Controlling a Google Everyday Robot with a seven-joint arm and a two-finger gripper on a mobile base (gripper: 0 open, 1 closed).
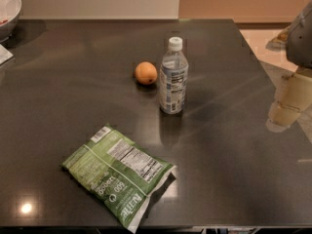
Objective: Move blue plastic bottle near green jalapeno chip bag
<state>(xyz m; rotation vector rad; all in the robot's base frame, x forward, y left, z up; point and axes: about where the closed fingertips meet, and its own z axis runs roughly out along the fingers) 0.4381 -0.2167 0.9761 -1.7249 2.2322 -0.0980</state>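
Observation:
The blue plastic bottle (173,77) stands upright near the middle of the dark table (234,169), with its white cap on and a blue-and-white label round it. The green jalapeno chip bag (119,174) lies flat near the front edge, left of and nearer than the bottle, nutrition panel facing up. My gripper (283,112) hangs at the right edge of the view, over the table's right side. It is well to the right of the bottle and apart from it, and it holds nothing that I can see.
A round orange fruit (146,73) sits just left of the bottle, close to it. A grey bowl (7,9) stands at the far left corner. The table's right edge borders a light floor.

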